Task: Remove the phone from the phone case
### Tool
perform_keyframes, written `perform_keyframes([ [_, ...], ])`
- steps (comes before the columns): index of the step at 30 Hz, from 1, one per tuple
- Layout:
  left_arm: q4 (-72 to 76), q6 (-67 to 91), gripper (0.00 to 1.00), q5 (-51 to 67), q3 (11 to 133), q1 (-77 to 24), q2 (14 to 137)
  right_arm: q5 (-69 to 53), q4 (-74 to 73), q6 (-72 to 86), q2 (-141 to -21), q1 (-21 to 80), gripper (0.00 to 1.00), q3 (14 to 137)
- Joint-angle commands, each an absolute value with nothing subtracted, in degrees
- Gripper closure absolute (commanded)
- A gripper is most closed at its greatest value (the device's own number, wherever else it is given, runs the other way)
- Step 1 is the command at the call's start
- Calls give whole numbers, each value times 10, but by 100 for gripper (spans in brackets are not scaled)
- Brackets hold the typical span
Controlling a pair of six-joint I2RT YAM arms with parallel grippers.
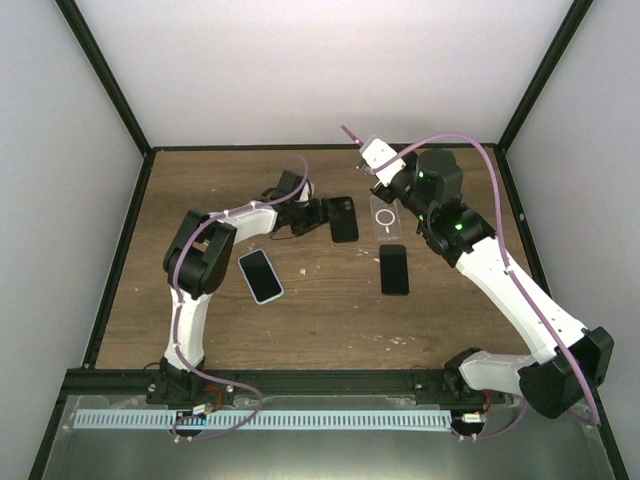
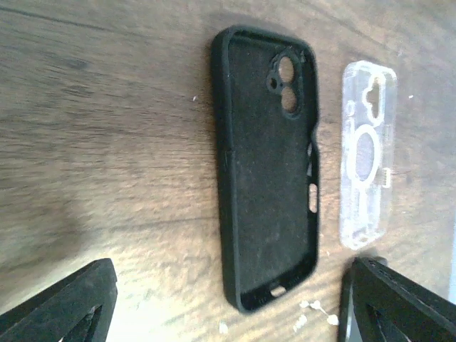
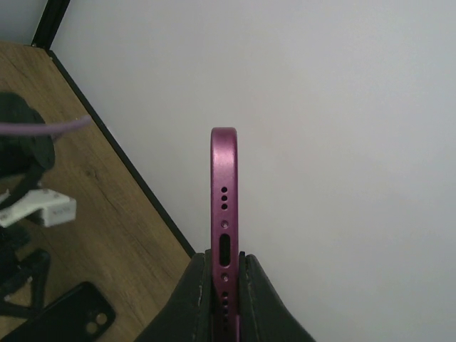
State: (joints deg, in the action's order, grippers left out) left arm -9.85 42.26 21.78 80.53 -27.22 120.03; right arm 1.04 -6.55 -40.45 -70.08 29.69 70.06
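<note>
Your left arm [image 1: 200, 255] is folded at the elbow and reaches inward, with the left end effector [image 1: 318, 213] low and its jaws spread wide. Your right arm [image 1: 510, 290] stretches diagonally toward the far side, the right end effector [image 3: 226, 285] raised and pinched tight on the phone [image 3: 223, 185].

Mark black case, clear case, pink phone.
black case [image 2: 267, 185]: left wrist view, inner back panel.
clear case [image 2: 365, 153]: left wrist view, middle, inside ring.
pink phone [image 3: 223, 174]: right wrist view, port edge above holes.
</note>
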Motion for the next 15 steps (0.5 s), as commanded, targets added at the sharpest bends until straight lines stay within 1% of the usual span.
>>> perform_keyframes([
  [1,-105,410,9,247,781,-238,1108,-12,15,-476,-701,292,99,683],
  [10,-86,424,10,396,725,-139,942,-22,115,-610,-734,300,99,656],
  [15,-49,504,13,488,693,-85,889,-2,198,-704,-754,333,99,619],
])
